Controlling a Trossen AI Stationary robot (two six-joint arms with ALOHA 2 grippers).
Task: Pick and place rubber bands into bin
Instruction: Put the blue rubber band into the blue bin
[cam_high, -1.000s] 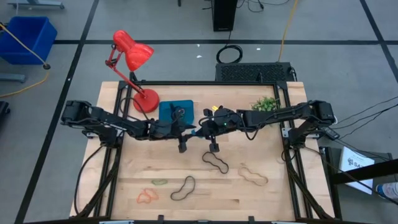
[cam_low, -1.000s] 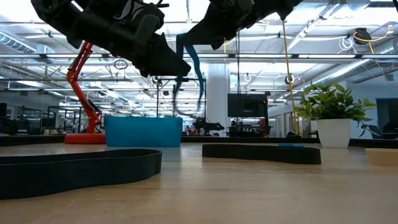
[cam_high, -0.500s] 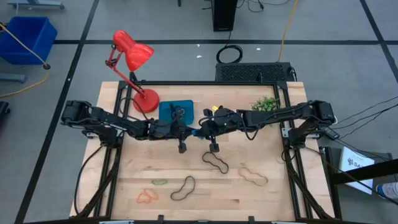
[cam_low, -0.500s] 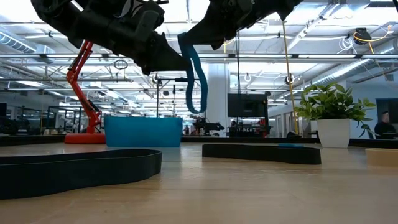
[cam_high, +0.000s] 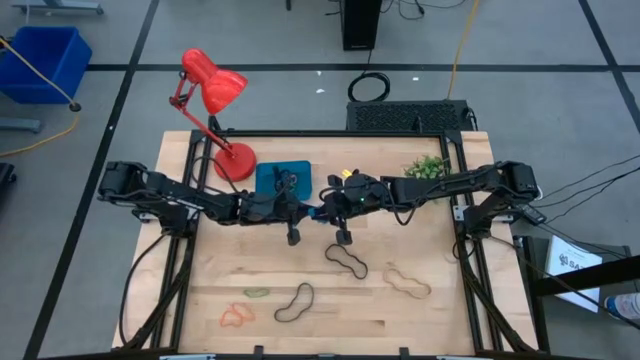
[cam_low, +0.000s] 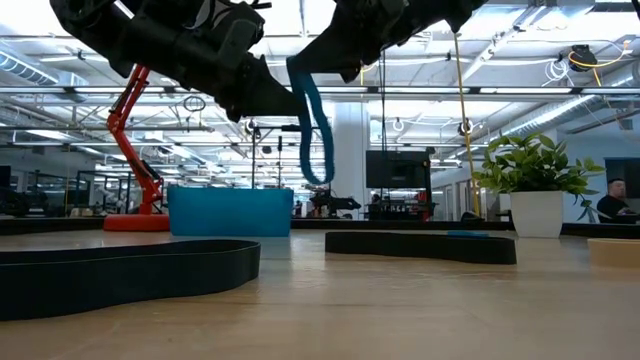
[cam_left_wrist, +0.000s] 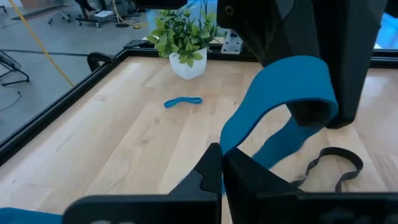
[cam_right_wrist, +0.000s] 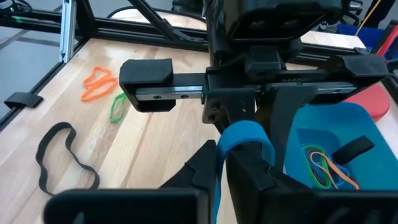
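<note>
Table (cam_high: 420, 320): wooden, with loose bands lying near its front edge.
Bin (cam_high: 270, 176): teal, beside the red lamp (cam_high: 212, 85).
Left gripper (cam_left_wrist: 221, 163): clenched on the blue rubber band (cam_low: 316, 130).
Right gripper (cam_right_wrist: 221, 155): pinches the same band, hanging mid-air between both.

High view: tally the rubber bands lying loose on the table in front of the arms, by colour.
Black bands: 2
Tan band: 1
Green band: 1
Orange band: 1, a tangle, maybe more
Total: 5
</note>
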